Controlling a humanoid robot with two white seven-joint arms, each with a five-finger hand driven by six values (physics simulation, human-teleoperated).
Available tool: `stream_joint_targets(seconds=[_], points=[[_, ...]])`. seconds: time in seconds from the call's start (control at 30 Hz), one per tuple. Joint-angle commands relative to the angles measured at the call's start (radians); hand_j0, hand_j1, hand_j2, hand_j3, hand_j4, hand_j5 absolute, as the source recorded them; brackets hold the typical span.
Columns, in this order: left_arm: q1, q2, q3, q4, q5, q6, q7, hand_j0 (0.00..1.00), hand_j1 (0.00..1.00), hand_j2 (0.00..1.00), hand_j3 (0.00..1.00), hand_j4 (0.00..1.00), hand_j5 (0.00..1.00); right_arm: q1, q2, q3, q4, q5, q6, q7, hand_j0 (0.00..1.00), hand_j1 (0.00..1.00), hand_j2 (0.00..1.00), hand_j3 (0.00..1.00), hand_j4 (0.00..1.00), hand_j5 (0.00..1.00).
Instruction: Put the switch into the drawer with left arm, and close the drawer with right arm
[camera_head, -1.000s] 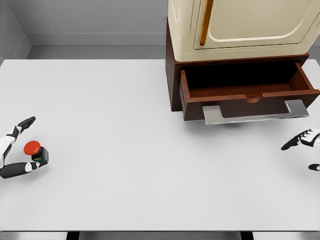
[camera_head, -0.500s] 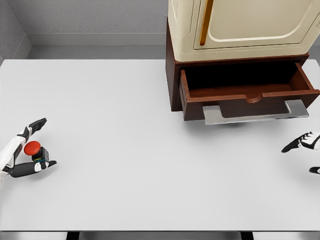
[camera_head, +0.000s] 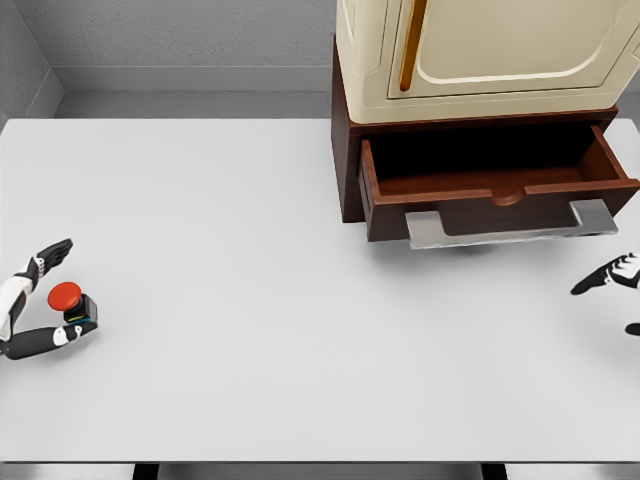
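Upright, switch (camera_head: 70, 303) red-cap up.

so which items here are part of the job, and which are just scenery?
Part of the job:
- switch, red button, far left on the table
- drawer, open
- left hand, fingers either side of the switch
- right hand, at the right edge

Just scenery:
- cream cabinet on top of the drawer unit
- white table

- My left hand (camera_head: 28, 300) sits at the left edge, fingers spread apart.
- My right hand (camera_head: 612, 285) shows at the right edge, fingers extended.
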Motion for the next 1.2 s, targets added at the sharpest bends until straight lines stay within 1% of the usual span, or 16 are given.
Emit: stream_joint_targets(seconds=[0.0, 0.1, 0.17, 0.2, 0.23, 0.33, 0.37, 0.5, 0.6, 0.67, 0.73, 0.77, 0.83, 0.93, 1.17], points=[[0.000, 0.005, -0.008, 0.005, 0.001, -0.001, 0.008, 0.97, 0.97, 0.97, 0.97, 0.97, 0.97, 0.000, -0.001, -0.003, 0.000, -0.007, 0.003, 0.000, 0.73, 0.73, 0.73, 0.73, 0.73, 0.73], [-0.002, 0.005, -0.017, 0.005, -0.002, -0.001, 0.008, 0.95, 0.95, 0.95, 0.95, 0.95, 0.95, 0.000, -0.001, -0.003, 0.000, -0.007, 0.003, 0.000, 0.71, 0.71, 0.71, 0.71, 0.71, 0.71], [-0.002, 0.005, -0.023, 0.004, -0.003, -0.001, 0.008, 0.89, 0.89, 0.89, 0.89, 0.89, 0.89, 0.000, -0.001, -0.003, 0.000, -0.007, 0.003, 0.000, 0.66, 0.66, 0.66, 0.66, 0.66, 0.66], [-0.002, 0.005, -0.023, 0.002, -0.005, -0.001, 0.008, 0.87, 0.87, 0.87, 0.87, 0.87, 0.87, 0.000, -0.001, -0.003, 0.000, -0.007, 0.003, 0.000, 0.63, 0.63, 0.63, 0.63, 0.63, 0.63], [-0.002, 0.005, -0.023, 0.002, -0.007, -0.001, 0.008, 0.86, 0.86, 0.86, 0.86, 0.86, 0.86, 0.000, -0.001, -0.003, 0.000, -0.007, 0.003, 0.000, 0.62, 0.62, 0.62, 0.62, 0.62, 0.62], [0.000, 0.005, -0.040, 0.001, -0.010, -0.001, 0.008, 0.82, 0.82, 0.82, 0.82, 0.82, 0.82, 0.000, -0.001, -0.051, 0.000, -0.030, 0.003, 0.000, 0.61, 0.61, 0.61, 0.61, 0.61, 0.61], [0.000, 0.005, -0.043, 0.001, -0.011, -0.001, 0.008, 0.82, 0.82, 0.82, 0.82, 0.82, 0.82, -0.002, -0.001, -0.054, 0.000, -0.030, 0.003, 0.000, 0.59, 0.59, 0.59, 0.59, 0.59, 0.59], [0.000, 0.005, -0.049, 0.004, -0.013, -0.001, 0.008, 0.82, 0.82, 0.82, 0.82, 0.82, 0.82, -0.002, -0.003, -0.052, 0.000, -0.030, 0.003, 0.000, 0.61, 0.61, 0.61, 0.61, 0.61, 0.61], [-0.001, 0.007, -0.048, 0.005, -0.011, -0.001, 0.010, 0.82, 0.82, 0.82, 0.82, 0.82, 0.82, -0.002, -0.004, -0.048, 0.000, -0.030, 0.003, 0.000, 0.65, 0.65, 0.65, 0.65, 0.65, 0.65], [-0.002, 0.019, -0.049, 0.005, -0.010, -0.001, 0.045, 0.82, 0.82, 0.82, 0.82, 0.82, 0.82, -0.003, -0.009, -0.045, 0.000, -0.030, 0.003, 0.000, 0.65, 0.65, 0.65, 0.65, 0.65, 0.65], [-0.002, 0.022, -0.048, 0.005, -0.002, -0.001, 0.048, 0.82, 0.82, 0.82, 0.82, 0.82, 0.82, -0.005, -0.009, -0.037, 0.000, -0.029, 0.003, 0.000, 0.65, 0.65, 0.65, 0.65, 0.65, 0.65], [-0.003, 0.027, -0.048, 0.005, 0.000, -0.001, 0.051, 0.79, 0.79, 0.79, 0.79, 0.79, 0.79, -0.009, -0.010, -0.029, 0.000, -0.027, 0.003, 0.000, 0.65, 0.65, 0.65, 0.65, 0.65, 0.65], [-0.003, 0.027, -0.049, 0.005, 0.000, -0.001, 0.068, 0.78, 0.78, 0.78, 0.78, 0.78, 0.78, -0.015, -0.010, -0.020, 0.000, -0.024, 0.003, 0.000, 0.65, 0.65, 0.65, 0.65, 0.65, 0.65], [-0.002, 0.027, -0.060, 0.005, -0.003, -0.001, 0.070, 0.78, 0.78, 0.78, 0.78, 0.78, 0.78, -0.020, -0.010, -0.020, 0.000, -0.024, 0.003, 0.000, 0.65, 0.65, 0.65, 0.65, 0.65, 0.65], [-0.002, 0.027, -0.080, 0.004, -0.011, -0.001, 0.070, 0.78, 0.78, 0.78, 0.78, 0.78, 0.78, -0.055, -0.017, -0.019, 0.001, -0.024, 0.003, 0.000, 0.65, 0.65, 0.65, 0.65, 0.65, 0.65]])
